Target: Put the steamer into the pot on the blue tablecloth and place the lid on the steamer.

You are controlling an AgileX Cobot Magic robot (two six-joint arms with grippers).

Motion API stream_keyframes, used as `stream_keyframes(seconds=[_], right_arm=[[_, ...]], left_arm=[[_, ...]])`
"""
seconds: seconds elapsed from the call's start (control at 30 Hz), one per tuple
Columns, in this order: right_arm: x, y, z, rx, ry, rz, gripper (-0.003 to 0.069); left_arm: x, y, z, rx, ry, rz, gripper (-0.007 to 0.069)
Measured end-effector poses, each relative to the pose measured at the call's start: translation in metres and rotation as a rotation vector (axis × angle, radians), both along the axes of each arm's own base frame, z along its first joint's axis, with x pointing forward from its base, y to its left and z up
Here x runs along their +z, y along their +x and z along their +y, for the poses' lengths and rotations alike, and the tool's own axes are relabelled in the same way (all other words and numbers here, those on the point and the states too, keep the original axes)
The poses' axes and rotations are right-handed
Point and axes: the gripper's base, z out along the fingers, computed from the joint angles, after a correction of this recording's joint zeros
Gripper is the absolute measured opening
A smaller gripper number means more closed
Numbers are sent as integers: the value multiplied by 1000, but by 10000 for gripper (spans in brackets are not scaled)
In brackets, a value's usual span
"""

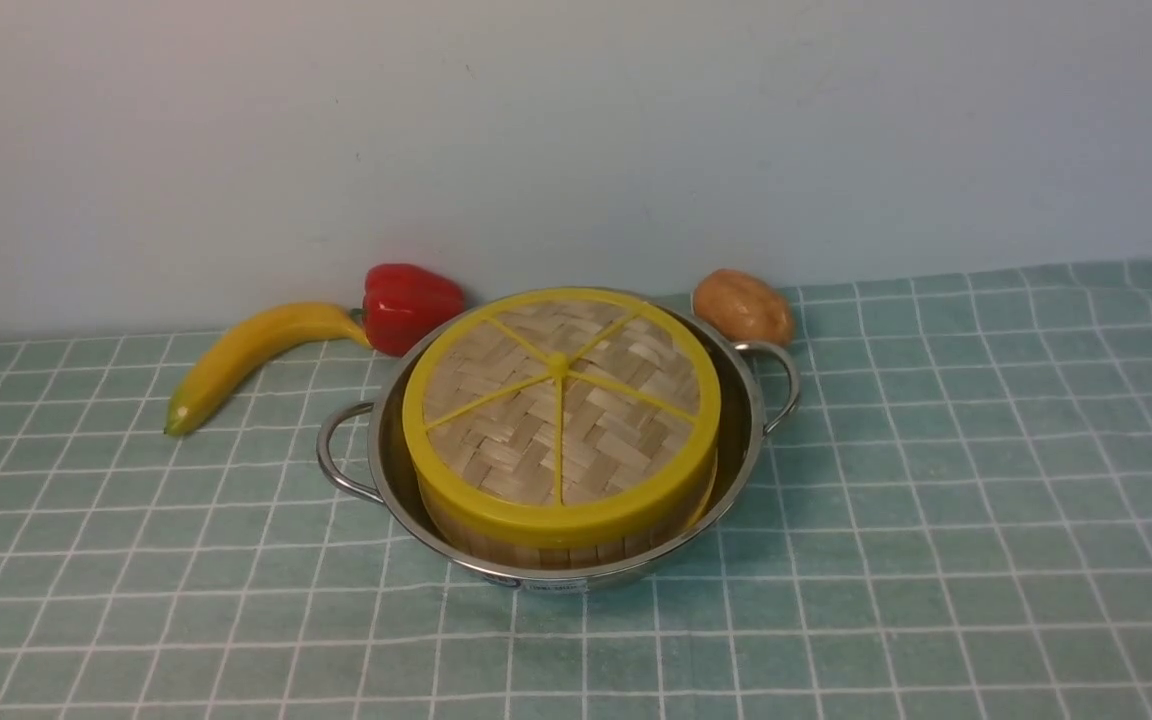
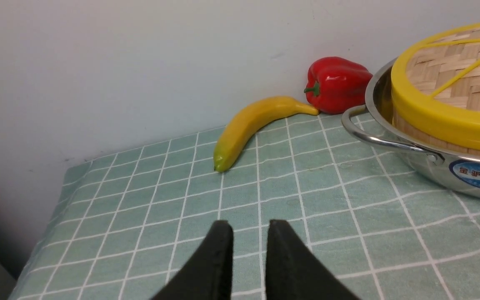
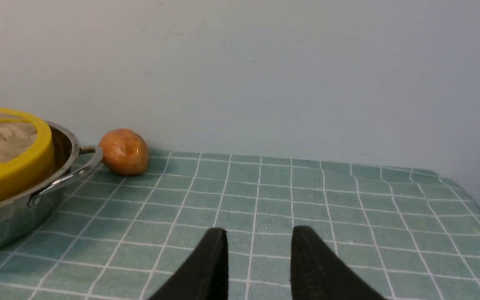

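At centre frame, the shiny steel pot [image 1: 751,440] on the pale teal-blue gridded tablecloth [image 1: 936,520] holds the round bamboo steamer [image 1: 536,548], capped by the flat woven yellow-spoked lid [image 1: 561,410]. Left pincer [image 2: 250,233] and right pincer [image 3: 258,241] hover spread, empty.

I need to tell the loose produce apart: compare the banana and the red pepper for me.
The banana is yellow with a greenish tip; the red pepper is glossy red with a green stem. The banana is long, curved and lies flat on the blue tablecloth; the pepper is short and blocky. The pepper sits next to the pot rim; the banana reaches further out to the left. Both lie near the back wall, their ends touching or nearly so.
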Motion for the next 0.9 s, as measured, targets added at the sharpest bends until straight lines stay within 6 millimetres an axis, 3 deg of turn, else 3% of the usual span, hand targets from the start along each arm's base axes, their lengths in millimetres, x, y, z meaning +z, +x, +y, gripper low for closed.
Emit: stream_keyframes(seconds=[0.9], right_arm=[[-2,0,0,-1,11,9,240]], left_arm=[[0,0,0,0,3,0,160]])
